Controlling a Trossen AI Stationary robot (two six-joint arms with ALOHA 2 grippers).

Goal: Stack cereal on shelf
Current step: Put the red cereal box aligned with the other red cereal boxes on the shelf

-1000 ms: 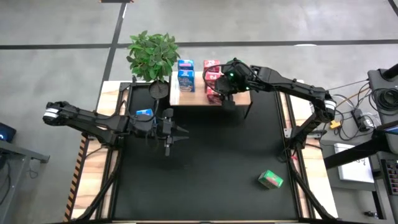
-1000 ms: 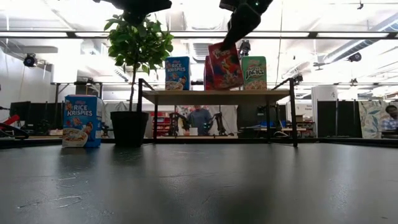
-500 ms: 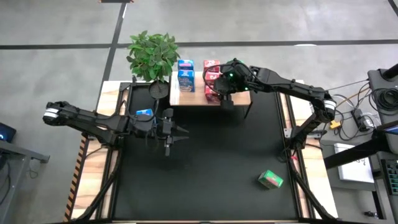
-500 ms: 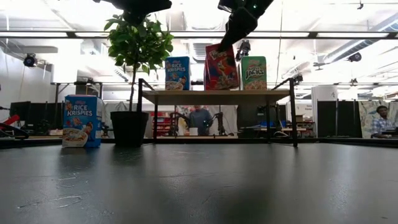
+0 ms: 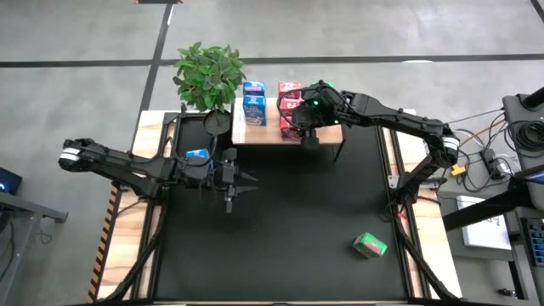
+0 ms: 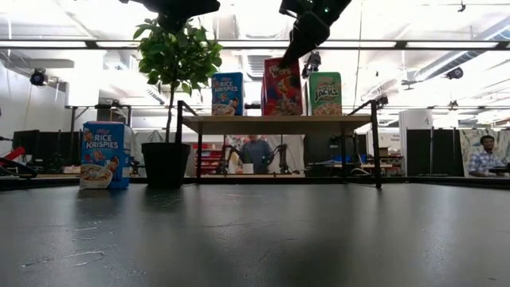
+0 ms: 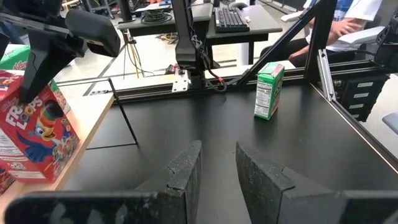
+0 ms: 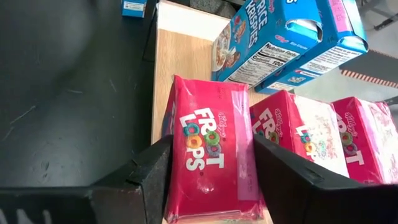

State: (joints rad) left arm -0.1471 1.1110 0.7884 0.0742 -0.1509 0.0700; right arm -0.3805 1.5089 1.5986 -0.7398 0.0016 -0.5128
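My right gripper is over the light-wood shelf at the table's far edge, shut on a red-pink cereal carton. The carton stands upright on the shelf board, between a blue carton and a green one. More red cartons and blue ones stand on the shelf behind it. My left gripper hovers open over the far left part of the mat. A blue carton stands by the left arm, and a green one rests on the mat's near right part. My right gripper pinches the red-pink carton between its two fingers, one on each broad face, near its upper end. The fingers come slanting down from above and from the table's right. The carton is upright with its bottom on the shelf board.
A potted plant stands at the shelf's left end, beside the far left corner of the black mat. People sit at desks in the room beyond the table.
The red-pink carton in my right gripper has tipped from a tilt to upright and now stands level on the shelf board. The gripper has shifted slightly with it and stays shut on it.
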